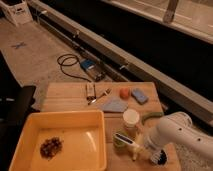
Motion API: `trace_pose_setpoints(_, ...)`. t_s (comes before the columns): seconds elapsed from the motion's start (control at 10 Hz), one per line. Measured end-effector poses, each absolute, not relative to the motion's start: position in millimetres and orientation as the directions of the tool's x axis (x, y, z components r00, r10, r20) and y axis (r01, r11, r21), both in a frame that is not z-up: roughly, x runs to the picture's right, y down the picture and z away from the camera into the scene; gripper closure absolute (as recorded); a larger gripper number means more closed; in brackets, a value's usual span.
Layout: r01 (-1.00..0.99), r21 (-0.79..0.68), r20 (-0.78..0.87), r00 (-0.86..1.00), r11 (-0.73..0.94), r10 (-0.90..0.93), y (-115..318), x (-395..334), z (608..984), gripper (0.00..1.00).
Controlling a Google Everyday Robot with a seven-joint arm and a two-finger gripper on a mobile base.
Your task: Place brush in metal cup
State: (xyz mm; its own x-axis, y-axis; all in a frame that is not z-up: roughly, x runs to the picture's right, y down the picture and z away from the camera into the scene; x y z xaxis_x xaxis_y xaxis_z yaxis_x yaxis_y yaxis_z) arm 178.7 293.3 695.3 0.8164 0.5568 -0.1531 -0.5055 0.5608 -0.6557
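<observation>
- The task looks early or midway: the brush (131, 144) is not in any metal cup, and no shiny steel cup can be made out; it may be hidden behind the arm.
- The brush lies low at the front right of the wooden table (65, 95), its pale handle crossing the green translucent cup (120, 143) and its dark-and-white bristle head (158, 158) near the table's front edge.
- The gripper (148, 152) sits at the end of the white arm (177, 132), down at the brush, between handle and head; I cannot tell whether it grips the brush.
- Left to do, by my judgement: secure the brush, lift it, and lower it into the cup.
- Nearby stand a white-lidded jar (131, 120) and a yellow tub (60, 120).
- No readable writing or brand shows.
</observation>
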Motion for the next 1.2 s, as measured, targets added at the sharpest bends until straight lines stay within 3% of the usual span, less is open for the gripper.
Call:
trace_pose_setpoints(0.2, -0.501, -0.643, -0.158, 0.827, 0.580, 0.540, 286, 180, 692, 0.20)
trace_pose_setpoints(0.9, -0.490, -0.596, -0.167, 0.851, 0.636, 0.499, 256, 193, 678, 0.20)
trace_pose_setpoints(1.2, -0.487, -0.543, -0.188, 0.865, 0.684, 0.466, 210, 218, 653, 0.20)
